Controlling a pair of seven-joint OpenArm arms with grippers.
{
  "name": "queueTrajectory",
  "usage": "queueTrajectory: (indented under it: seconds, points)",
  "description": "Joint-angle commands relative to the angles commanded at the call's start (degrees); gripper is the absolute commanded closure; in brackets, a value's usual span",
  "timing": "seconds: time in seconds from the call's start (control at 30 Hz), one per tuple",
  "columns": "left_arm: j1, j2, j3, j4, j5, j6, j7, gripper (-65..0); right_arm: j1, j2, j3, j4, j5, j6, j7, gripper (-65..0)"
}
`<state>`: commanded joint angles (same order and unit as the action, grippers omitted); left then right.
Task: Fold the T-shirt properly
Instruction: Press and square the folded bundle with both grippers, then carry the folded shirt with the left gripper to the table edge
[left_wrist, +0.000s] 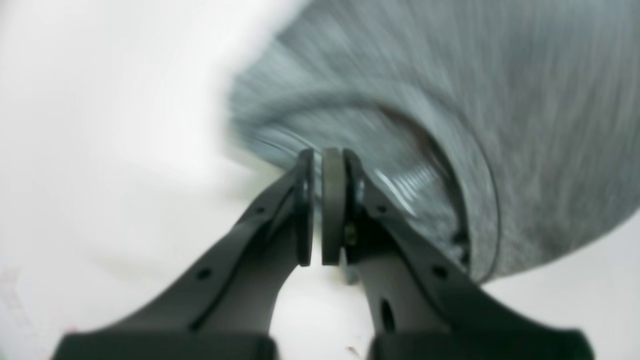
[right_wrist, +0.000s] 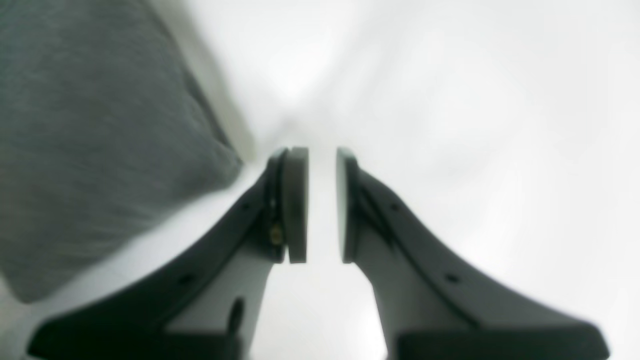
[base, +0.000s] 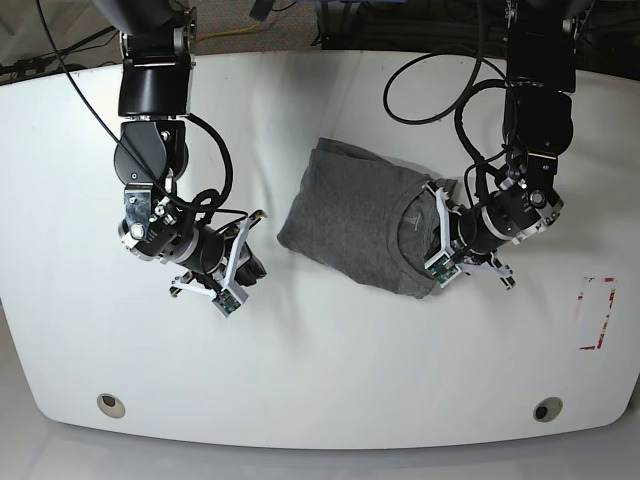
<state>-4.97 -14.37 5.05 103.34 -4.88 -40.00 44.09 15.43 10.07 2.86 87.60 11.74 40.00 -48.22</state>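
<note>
While folded: we judge the T-shirt (base: 355, 225) a compact bundle mid-tabletop (base: 330, 370), collar showing; squaring may remain.
Left gripper (left_wrist: 322, 207): jaws nearly closed, apparently empty, at the shirt's collar edge.
Right gripper (right_wrist: 321, 205): narrowly parted, empty, beside the shirt.

The base view looks steeply down from above and some way off onto the whole white worktop (base: 330, 390), taking in both black arms and the heather-grey knit T-shirt (base: 350, 215) lying between them. The left wrist view sits just behind the left claw (left_wrist: 317, 207), looking along its black fingers, very near the cloth's neck opening, which is blurred. The right wrist view looks the same way past the right claw (right_wrist: 322, 205), close over bare worktop, the cloth filling its left side. All three views share the T-shirt and the worktop.
</note>
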Motion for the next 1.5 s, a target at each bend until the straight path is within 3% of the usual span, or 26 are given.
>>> queueTrajectory:
  seconds: [0.1,0.23,0.4,0.5,0.67,0.77,0.87,0.97,1.07,1.2,1.3,1.43,1.5]
  points:
    - [2.73,0.26,0.35,2.29,0.0,0.0,0.0,-1.1,1.05,-0.09,-2.29,-2.73,0.26,0.0,0.44,-8.6]
    - [6.15,4.04,0.18,2.02,0.09,0.0,0.0,-1.1,2.73,-1.32,-5.1,-9.67,-0.09,0.0,6.07,-8.4]
    - [9.49,4.75,0.18,1.49,0.09,0.0,0.0,-1.1,3.87,-1.58,-7.47,-17.41,0.0,0.0,11.96,-8.2]
    - [9.67,6.15,-0.26,-4.13,0.09,0.0,-0.18,-1.1,3.6,-1.58,-8.88,-19.25,0.0,0.0,14.15,-8.1]
    - [5.45,5.71,-0.18,-12.75,0.09,0.0,-0.35,-1.1,0.09,-1.32,-8.97,-17.14,0.0,0.0,14.07,-8.1]
    - [2.55,2.73,-0.09,-15.3,0.09,0.0,-0.35,-1.1,-3.16,-1.23,-9.14,-13.98,0.0,0.0,13.89,-8.1]
    - [-0.09,1.67,-0.09,-16.26,0.09,0.0,-0.35,-1.1,-4.75,-1.49,-9.14,-11.96,0.0,0.0,12.04,-8.2]
    - [-2.29,-1.49,-0.18,-15.74,0.0,0.0,-0.26,-1.1,-6.77,-2.11,-9.32,-9.23,0.44,0.0,9.85,-8.1]
    - [-3.96,-4.13,-0.18,-13.54,0.0,0.0,-0.18,-1.1,-8.7,-4.84,-11.34,-5.71,-0.09,0.0,9.14,-8.1]
    - [-4.31,-5.8,-1.05,-6.68,0.09,0.0,0.18,-1.1,-10.73,-6.77,-15.65,-2.73,-0.09,0.0,6.95,-8.1]
    - [-4.31,-5.1,-2.99,-3.43,0.09,0.0,2.81,-1.1,-11.16,-8.53,-16.88,-2.2,-0.09,0.0,6.42,-8.1]
    - [-4.57,-1.49,-3.6,-2.9,0.09,0.0,6.07,-2.2,-11.34,-9.14,-16.53,-2.2,0.0,0.0,6.42,-8.1]
    - [-4.22,0.35,-3.6,-2.9,0.09,3.65,5.89,-10.6,-11.34,-8.44,-15.38,-2.2,0.0,0.0,6.42,-8.1]
